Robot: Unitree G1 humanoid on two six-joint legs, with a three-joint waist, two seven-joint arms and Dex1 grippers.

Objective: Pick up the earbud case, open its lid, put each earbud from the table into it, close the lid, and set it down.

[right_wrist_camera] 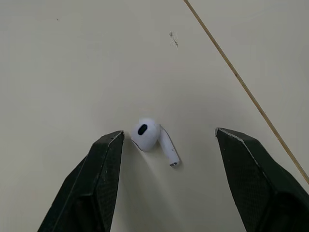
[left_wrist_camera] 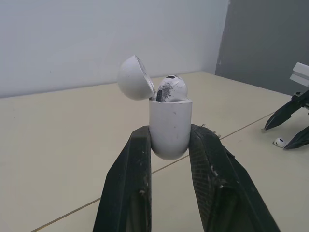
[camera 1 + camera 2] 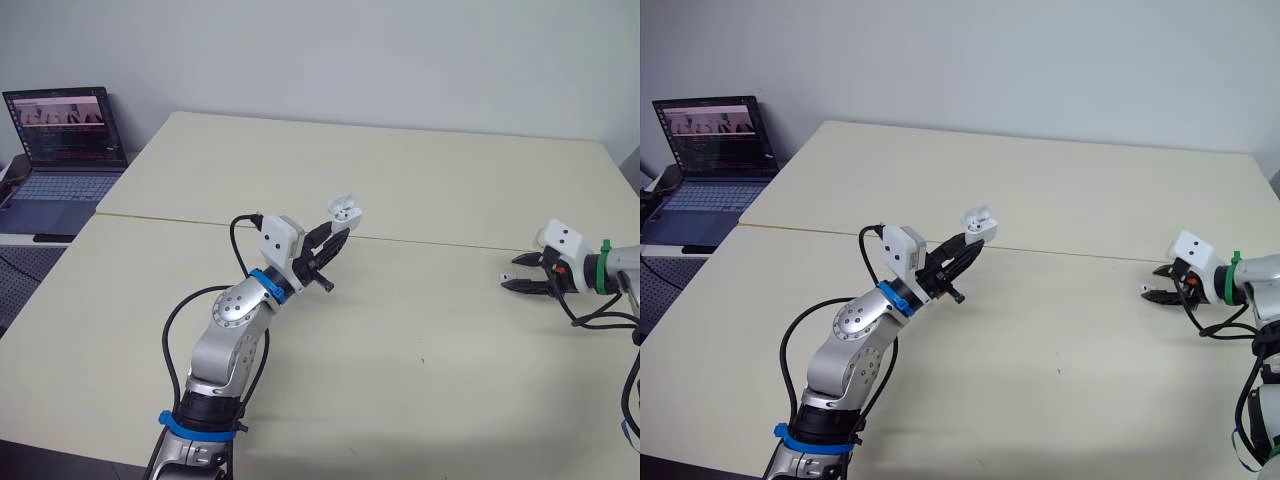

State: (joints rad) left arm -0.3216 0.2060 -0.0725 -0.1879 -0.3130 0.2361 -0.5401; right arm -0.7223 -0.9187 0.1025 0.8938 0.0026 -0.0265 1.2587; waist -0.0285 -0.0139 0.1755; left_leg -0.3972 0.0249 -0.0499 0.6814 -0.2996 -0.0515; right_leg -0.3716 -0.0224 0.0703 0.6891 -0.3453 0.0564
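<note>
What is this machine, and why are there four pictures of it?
It is a humanoid robot with two arms, each ending in two black fingers. Two pictures come from cameras in its head, looking down over a pale table; the other two come from a camera on each wrist. The left gripper holds a white earbud case, lid open, one earbud inside. The right gripper is open around a second earbud lying on the table. A laptop sits beyond the table's left edge.

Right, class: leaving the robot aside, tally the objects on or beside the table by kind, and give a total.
Earbud case: 1
Earbuds: 2 (seated earbud, loose earbud)
Laptop: 1
Total: 4
</note>
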